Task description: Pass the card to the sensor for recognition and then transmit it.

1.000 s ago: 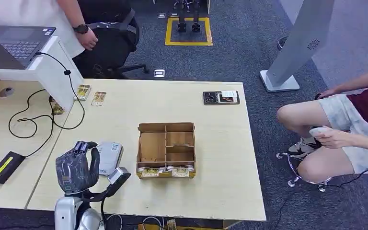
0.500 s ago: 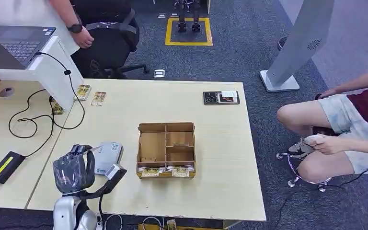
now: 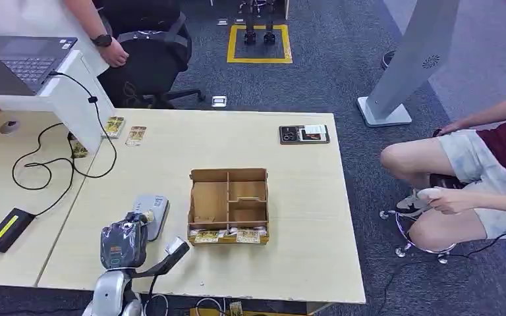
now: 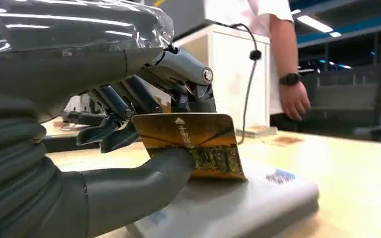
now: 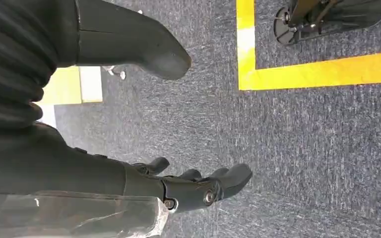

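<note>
Left wrist view: left hand [image 4: 144, 124] pinches yellow printed card [image 4: 191, 145], lower edge on flat grey sensor box [image 4: 238, 208]. Right hand [image 5: 178, 186] empty, fingers apart, over carpet.

card [image 4: 193, 144] lower corner behind thumb, print blurred

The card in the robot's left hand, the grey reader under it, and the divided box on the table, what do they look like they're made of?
Card: likely glossy printed plastic; it stays flat and stiff in the left hand.
Reader: probably matte grey moulded plastic, with smooth rounded edges.
Divided box: brown cardboard, matte, with thin slotted partitions.
</note>
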Controlling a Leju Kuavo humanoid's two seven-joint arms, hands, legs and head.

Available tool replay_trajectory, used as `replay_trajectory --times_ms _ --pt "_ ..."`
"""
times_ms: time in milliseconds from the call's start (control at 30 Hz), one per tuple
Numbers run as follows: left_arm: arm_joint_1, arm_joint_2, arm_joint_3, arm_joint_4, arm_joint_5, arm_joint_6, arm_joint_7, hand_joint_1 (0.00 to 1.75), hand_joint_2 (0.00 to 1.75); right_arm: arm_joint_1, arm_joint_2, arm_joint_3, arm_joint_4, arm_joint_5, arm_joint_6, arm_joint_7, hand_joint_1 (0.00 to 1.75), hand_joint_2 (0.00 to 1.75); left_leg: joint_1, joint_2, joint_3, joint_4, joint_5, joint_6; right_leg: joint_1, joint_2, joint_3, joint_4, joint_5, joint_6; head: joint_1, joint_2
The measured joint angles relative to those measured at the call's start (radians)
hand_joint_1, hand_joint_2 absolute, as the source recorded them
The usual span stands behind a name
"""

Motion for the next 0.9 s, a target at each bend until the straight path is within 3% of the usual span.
replay_trajectory --times_ms 767,833,900 --pt "-0.040 0.036 -0.080 0.069 0.013 -0.043 0.021 1.75 1.75 0.002 -0.002 0.010 0.000 -0.012 0.006 0.000 0.00 1.75 0.000 -0.001 0.011 0.000 0.000 0.000 0.000 -0.001 0.012 0.000 0.000 0.000 0.000 0.000" --pt "-0.040 0.036 -0.080 0.069 0.022 -0.033 0.021 1.75 1.75 0.002 -0.002 0.010 0.000 -0.015 0.006 0.000 0.00 1.75 0.000 -0.001 0.011 0.000 0.000 0.000 0.000 -0.001 0.012 0.000 0.000 0.000 0.000 0.000" --pt "-0.036 0.036 -0.080 0.069 0.043 0.018 0.017 1.75 1.75 0.003 -0.002 0.011 0.000 -0.016 0.002 0.000 0.00 1.75 0.000 0.000 0.011 0.000 0.000 0.000 0.000 0.000 0.012 0.000 0.000 0.000 0.000 0.000"
